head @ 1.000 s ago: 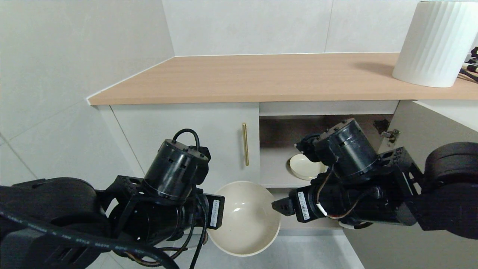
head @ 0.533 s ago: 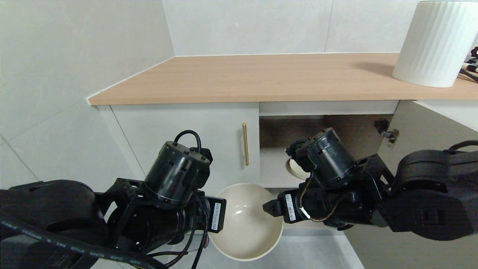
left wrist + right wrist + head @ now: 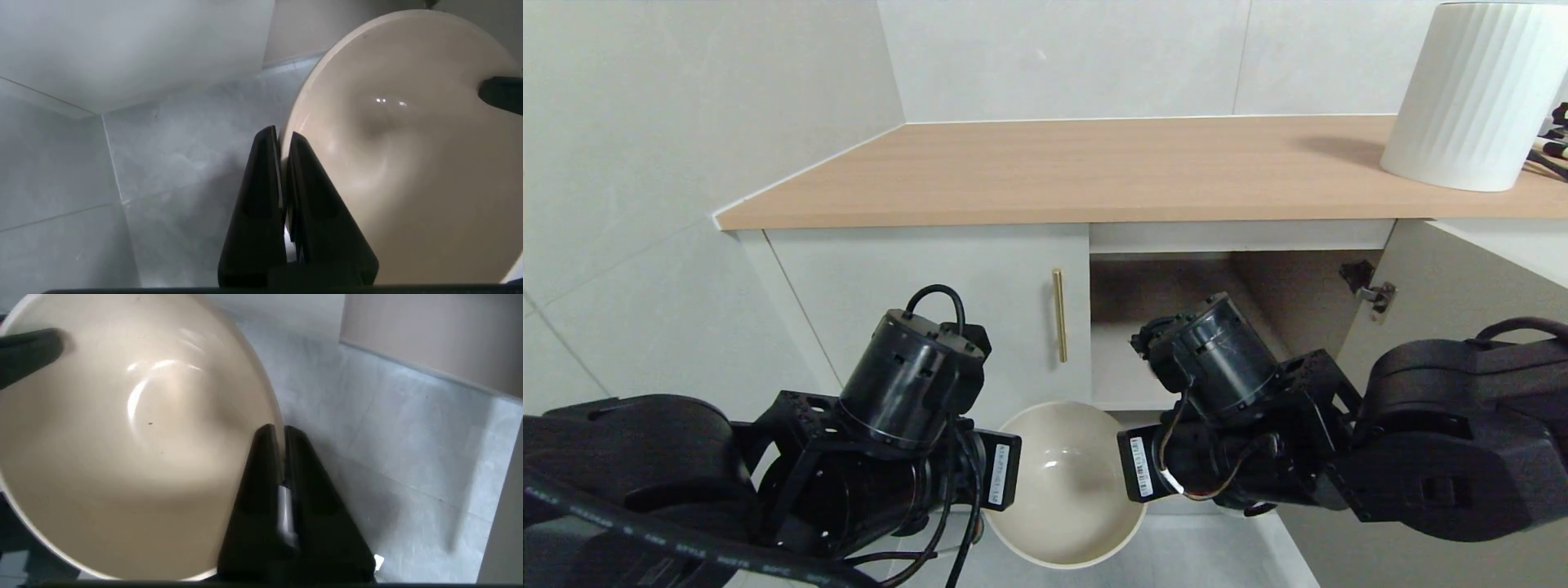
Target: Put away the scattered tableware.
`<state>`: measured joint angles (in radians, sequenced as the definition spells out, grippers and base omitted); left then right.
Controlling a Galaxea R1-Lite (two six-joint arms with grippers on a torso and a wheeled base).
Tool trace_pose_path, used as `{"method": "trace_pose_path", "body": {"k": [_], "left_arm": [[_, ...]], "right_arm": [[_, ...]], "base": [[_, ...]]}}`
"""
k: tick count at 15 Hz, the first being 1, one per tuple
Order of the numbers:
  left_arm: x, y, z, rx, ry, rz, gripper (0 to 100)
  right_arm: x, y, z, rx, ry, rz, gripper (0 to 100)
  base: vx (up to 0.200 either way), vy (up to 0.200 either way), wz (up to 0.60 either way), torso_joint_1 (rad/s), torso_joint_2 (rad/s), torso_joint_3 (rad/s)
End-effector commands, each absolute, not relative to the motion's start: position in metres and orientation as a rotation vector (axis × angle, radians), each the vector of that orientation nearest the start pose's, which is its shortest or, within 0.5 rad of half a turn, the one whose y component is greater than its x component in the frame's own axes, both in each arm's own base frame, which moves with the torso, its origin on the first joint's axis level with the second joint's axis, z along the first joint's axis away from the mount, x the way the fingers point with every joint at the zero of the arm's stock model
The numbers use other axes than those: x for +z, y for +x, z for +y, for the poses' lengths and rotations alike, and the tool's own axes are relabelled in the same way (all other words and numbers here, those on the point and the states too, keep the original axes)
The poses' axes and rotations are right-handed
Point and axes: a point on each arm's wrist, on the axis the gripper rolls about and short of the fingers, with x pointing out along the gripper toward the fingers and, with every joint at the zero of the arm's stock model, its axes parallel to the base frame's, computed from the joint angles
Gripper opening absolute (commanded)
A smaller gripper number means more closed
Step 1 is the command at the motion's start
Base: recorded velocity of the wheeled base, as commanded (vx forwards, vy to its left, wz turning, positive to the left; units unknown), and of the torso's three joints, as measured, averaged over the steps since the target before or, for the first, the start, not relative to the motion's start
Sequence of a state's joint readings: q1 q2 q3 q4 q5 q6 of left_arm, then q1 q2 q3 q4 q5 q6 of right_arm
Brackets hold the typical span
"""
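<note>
Bowl [image 3: 1058, 490] is cream, smooth, glossy and deep.

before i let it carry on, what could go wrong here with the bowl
1. The bowl hangs over the floor, held only by rim pinches from the left pincer and right pincer; a slip could drop it.
2. With the pincers on opposite rims, arms moving out of step may wrench it loose.
3. It sits low, partly before the shut door; it might knock the door or the shelf edge going in.
</note>
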<state>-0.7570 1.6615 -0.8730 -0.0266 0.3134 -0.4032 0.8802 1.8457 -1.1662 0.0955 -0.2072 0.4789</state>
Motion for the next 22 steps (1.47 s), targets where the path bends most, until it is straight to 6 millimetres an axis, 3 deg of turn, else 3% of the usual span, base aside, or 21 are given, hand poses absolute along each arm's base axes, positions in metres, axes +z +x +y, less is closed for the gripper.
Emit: {"method": "trace_pose_path", "body": {"k": [1, 6, 7, 10, 11, 16, 18, 22], "left_arm": [[0.158, 0.206, -0.185, -0.276, 0.01, 0.727, 0], [0.157, 0.206, -0.185, -0.274, 0.013, 0.731, 0], [0.157, 0.205, -0.184, -0.275, 0.011, 0.729, 100], [0.16, 0.206, -0.184, -0.279, -0.007, 0.706, 100], [0.16, 0.206, -0.184, -0.279, -0.007, 0.706, 100], [0.161, 0.206, -0.184, -0.277, -0.012, 0.704, 100], [0.163, 0.205, -0.183, -0.28, -0.016, 0.698, 100], [0.163, 0.205, -0.183, -0.281, -0.017, 0.697, 100]], "right_arm": [[0.165, 0.219, 0.258, 0.452, 0.031, 0.806, 0], [0.165, 0.219, 0.258, 0.452, 0.031, 0.806, 0], [0.165, 0.219, 0.257, 0.452, 0.031, 0.806, 0], [0.163, 0.221, 0.257, 0.432, 0.058, 0.814, 0], [0.16, 0.231, 0.255, 0.404, 0.102, 0.803, 0], [0.109, 0.327, 0.216, 0.154, 0.326, 0.704, 0], [0.091, 0.354, 0.195, 0.081, 0.364, 0.661, 0], [0.082, 0.389, 0.161, -0.049, 0.426, 0.568, 0]], "base": [[0.0, 0.0, 0.0, 0.0, 0.0, 0.0], [0.0, 0.0, 0.0, 0.0, 0.0, 0.0], [0.0, 0.0, 0.0, 0.0, 0.0, 0.0], [0.0, 0.0, 0.0, 0.0, 0.0, 0.0], [0.0, 0.0, 0.0, 0.0, 0.0, 0.0], [0.0, 0.0, 0.0, 0.0, 0.0, 0.0], [0.0, 0.0, 0.0, 0.0, 0.0, 0.0], [0.0, 0.0, 0.0, 0.0, 0.0, 0.0]]}}
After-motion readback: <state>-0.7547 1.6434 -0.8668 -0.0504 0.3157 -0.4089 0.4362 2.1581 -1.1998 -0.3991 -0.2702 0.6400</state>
